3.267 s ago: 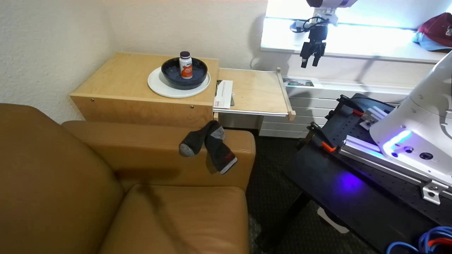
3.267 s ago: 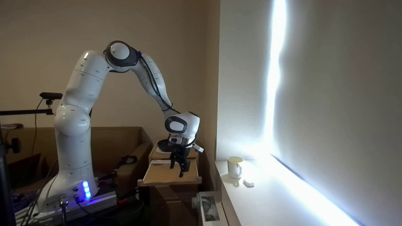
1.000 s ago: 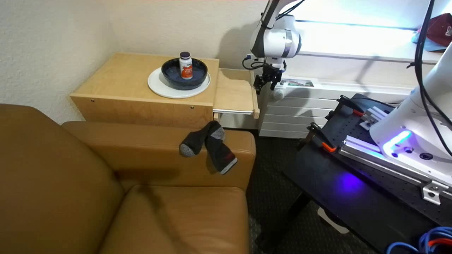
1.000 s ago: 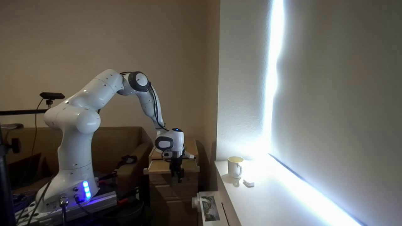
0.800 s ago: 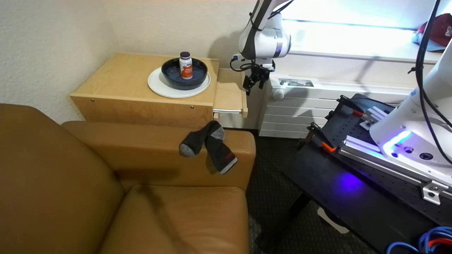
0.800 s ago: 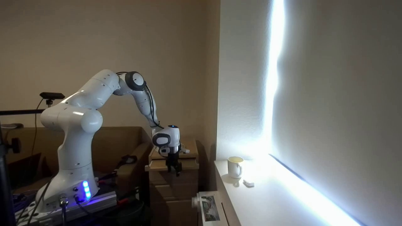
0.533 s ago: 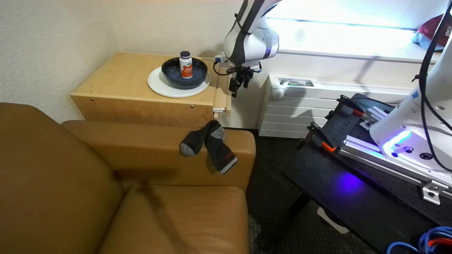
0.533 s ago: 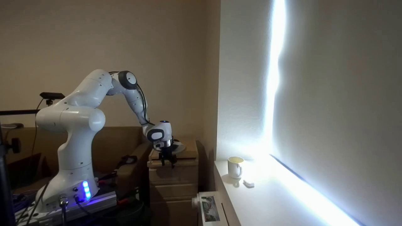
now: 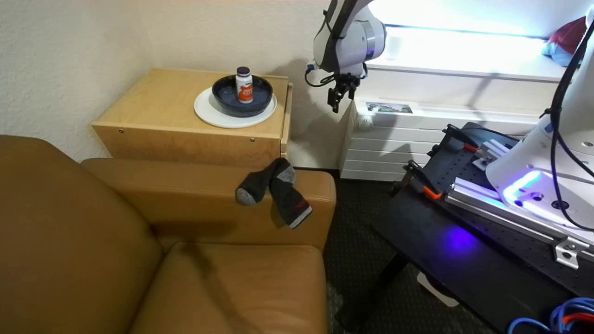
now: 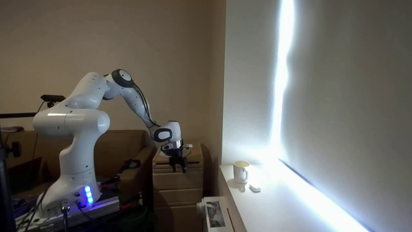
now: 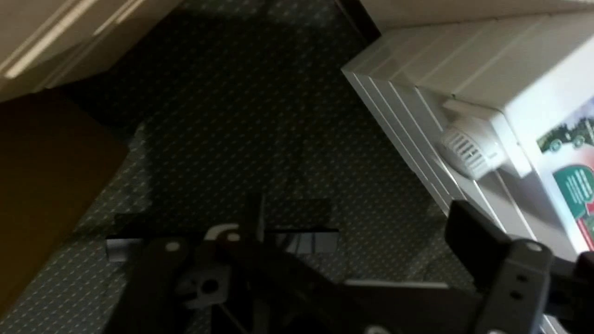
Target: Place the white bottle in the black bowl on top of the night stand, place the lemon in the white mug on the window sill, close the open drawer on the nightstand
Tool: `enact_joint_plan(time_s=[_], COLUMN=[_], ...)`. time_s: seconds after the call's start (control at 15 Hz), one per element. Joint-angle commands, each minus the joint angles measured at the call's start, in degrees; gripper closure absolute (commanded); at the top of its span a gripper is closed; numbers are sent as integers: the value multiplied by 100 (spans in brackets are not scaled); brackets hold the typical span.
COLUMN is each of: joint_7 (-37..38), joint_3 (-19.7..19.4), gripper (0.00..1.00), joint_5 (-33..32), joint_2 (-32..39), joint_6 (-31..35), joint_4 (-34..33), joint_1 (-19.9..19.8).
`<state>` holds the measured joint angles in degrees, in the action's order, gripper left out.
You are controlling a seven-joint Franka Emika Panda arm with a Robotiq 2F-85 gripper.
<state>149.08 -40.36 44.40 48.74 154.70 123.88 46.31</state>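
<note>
The white bottle (image 9: pixel 244 88) stands upright inside the black bowl (image 9: pixel 225 95), on top of the night stand (image 9: pixel 162 99). The drawer (image 9: pixel 287 113) is pushed in, with only its front rail showing along the cabinet's edge; whether a slight gap is left I cannot tell. On the window sill (image 10: pixel 239 206) stands the white mug (image 10: pixel 240 172). No lemon shows in any view; the mug's inside is hidden. My gripper (image 9: pixel 342 103) hangs to the right of the drawer front, apart from it. In the wrist view its fingers (image 11: pixel 473 241) stand wide with only carpet between them.
A white plate (image 9: pixel 206 111) lies under the bowl. Dark socks (image 9: pixel 283 190) drape over the sofa arm (image 9: pixel 315 183). A white radiator (image 9: pixel 385 148) with a protruding knob (image 11: pixel 471 148) runs below the sill. A small white object (image 10: pixel 255 188) lies beside the mug.
The drawer has slid from far out to its pushed-in place, as the gripper moved left along with it. Since half a second ago the gripper has backed off to the right and upward.
</note>
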Motion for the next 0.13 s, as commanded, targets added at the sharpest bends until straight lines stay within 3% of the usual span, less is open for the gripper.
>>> enact_joint_plan(time_s=[0.0, 0.07], joint_7=[-37, 331], joint_3=[-82, 248], gripper=[0, 0], joint_5=[0, -672], joint_2=[-33, -363], joint_6=[-64, 167], joint_4=[121, 292], joint_1=[-44, -530])
